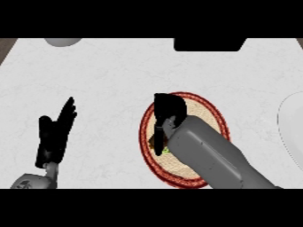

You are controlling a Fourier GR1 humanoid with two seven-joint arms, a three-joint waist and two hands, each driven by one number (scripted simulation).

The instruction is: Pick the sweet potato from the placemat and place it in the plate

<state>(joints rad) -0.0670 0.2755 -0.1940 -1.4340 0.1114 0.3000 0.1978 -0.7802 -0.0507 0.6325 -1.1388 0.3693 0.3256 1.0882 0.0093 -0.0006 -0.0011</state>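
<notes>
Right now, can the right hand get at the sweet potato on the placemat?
Probably yes. The right hand is already over the placemat, fingers curled down where the sweet potato peeks out beneath. Nothing stands between them, though the hand hides most of it.

sweet potato [159, 142]: almost wholly hidden; only a small brownish sliver shows at the placemat's left-centre.
placemat [210, 111]: round, beige weave with a dark red border, lying flat on the counter near its front edge.
plate [298, 128]: white, round, at the right edge, well apart from the placemat, partly cut off.
</notes>
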